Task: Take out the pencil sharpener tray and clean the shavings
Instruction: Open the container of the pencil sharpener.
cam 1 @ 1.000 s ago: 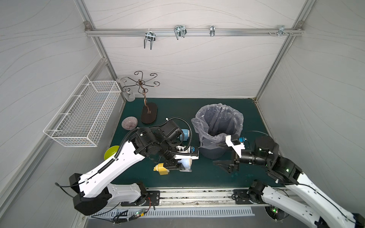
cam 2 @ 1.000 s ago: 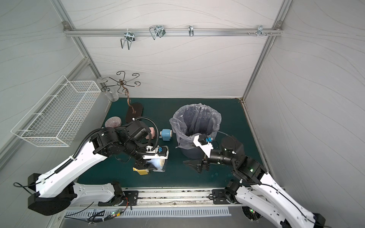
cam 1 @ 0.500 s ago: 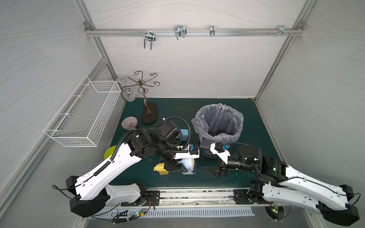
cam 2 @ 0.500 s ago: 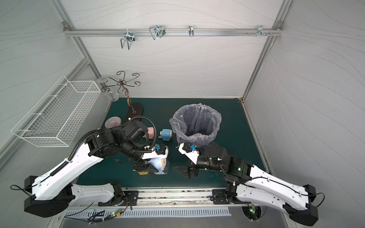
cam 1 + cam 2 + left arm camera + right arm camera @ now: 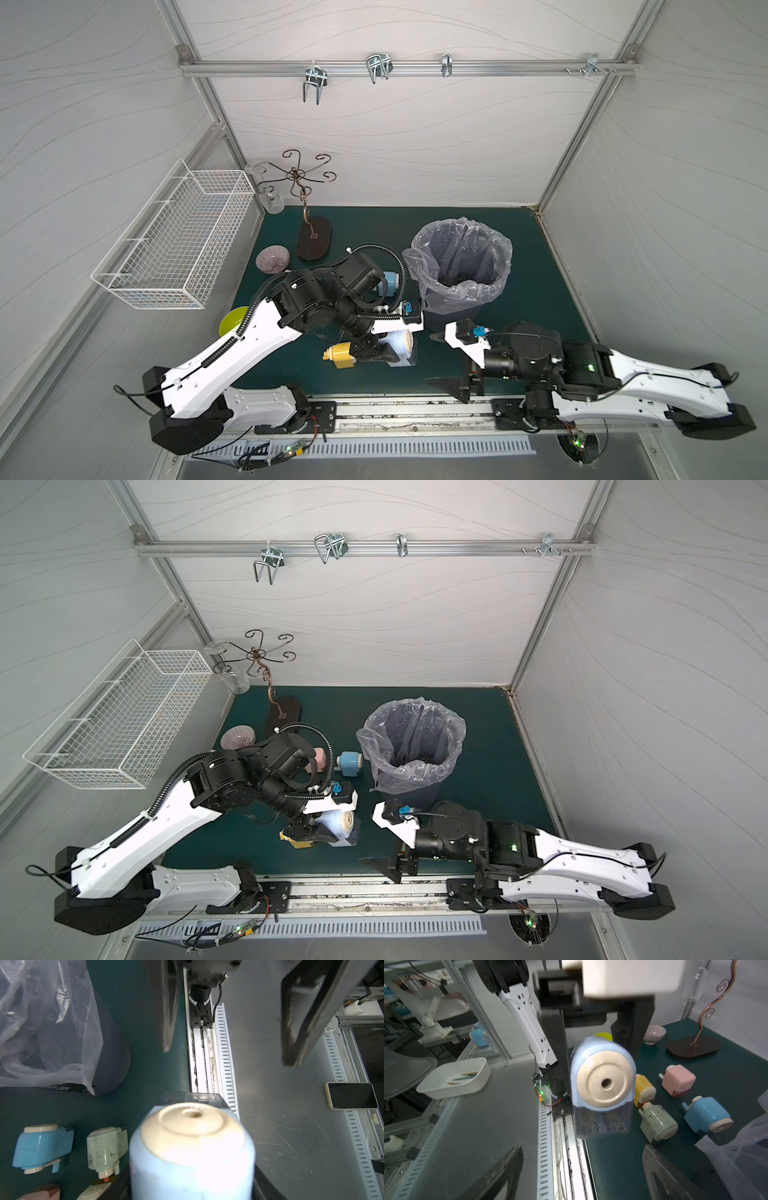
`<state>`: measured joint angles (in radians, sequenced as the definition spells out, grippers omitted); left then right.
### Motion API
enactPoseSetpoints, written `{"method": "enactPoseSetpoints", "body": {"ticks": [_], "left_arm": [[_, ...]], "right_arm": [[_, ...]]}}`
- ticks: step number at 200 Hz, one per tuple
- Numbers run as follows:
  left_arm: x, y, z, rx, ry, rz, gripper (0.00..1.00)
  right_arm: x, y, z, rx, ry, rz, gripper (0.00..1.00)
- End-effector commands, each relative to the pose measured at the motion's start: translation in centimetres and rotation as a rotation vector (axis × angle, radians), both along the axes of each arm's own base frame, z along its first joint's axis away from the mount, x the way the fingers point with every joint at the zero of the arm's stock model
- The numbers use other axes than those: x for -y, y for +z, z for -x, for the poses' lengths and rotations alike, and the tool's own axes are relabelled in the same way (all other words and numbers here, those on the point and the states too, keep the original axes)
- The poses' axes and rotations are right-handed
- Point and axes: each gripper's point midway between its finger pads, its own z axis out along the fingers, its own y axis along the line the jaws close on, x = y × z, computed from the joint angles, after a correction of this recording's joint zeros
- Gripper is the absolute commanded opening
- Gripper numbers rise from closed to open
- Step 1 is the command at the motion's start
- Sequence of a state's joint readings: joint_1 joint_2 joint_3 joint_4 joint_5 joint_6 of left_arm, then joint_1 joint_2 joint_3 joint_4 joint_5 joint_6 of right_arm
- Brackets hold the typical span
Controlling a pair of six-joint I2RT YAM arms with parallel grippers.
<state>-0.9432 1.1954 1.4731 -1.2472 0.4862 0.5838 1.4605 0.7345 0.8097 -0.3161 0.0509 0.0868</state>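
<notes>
Clamping the sharpener (image 5: 602, 1084) in left fingers (image 5: 562, 1049) so its tray (image 5: 602, 1124) faces the right fingers (image 5: 500, 1174), spread apart to pull.

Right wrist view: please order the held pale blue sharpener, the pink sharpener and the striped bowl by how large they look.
1. pale blue sharpener, nearest the camera, so its lead is partly nearness
2. pink sharpener
3. striped bowl, farthest back

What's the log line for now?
left gripper: shut on blue sharpener | right gripper: open, facing tray | tray: in sharpener, shavings inside
</notes>
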Motion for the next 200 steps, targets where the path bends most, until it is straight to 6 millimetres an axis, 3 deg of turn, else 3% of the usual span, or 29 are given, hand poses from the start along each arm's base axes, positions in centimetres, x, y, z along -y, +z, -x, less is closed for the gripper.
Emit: {"method": "enactPoseSetpoints", "body": {"ticks": [1, 100, 164, 200], "left_arm": [[0.6, 1.2, 0.2, 0.021, -0.011, 0.048, 0.00], [0.5, 1.5, 0.8, 0.032, -0.014, 0.057, 0.00], [0.3, 2.5, 1.7, 0.046, -0.017, 0.088, 0.00], [0.3, 2.7, 1.9, 0.040, -0.016, 0.100, 0.00]], "right_arm": [[-0.7, 1.3, 0.1, 0.056, 0.020, -0.072, 0.93], [-1.6, 1.5, 1.2, 0.056, 0.088, -0.116, 0.82], [-1.8, 1.7, 0.3, 0.025, 0.067, -0.149, 0.72], [-2.3, 1.5, 0.2, 0.014, 0.063, -0.144, 0.71]]}}
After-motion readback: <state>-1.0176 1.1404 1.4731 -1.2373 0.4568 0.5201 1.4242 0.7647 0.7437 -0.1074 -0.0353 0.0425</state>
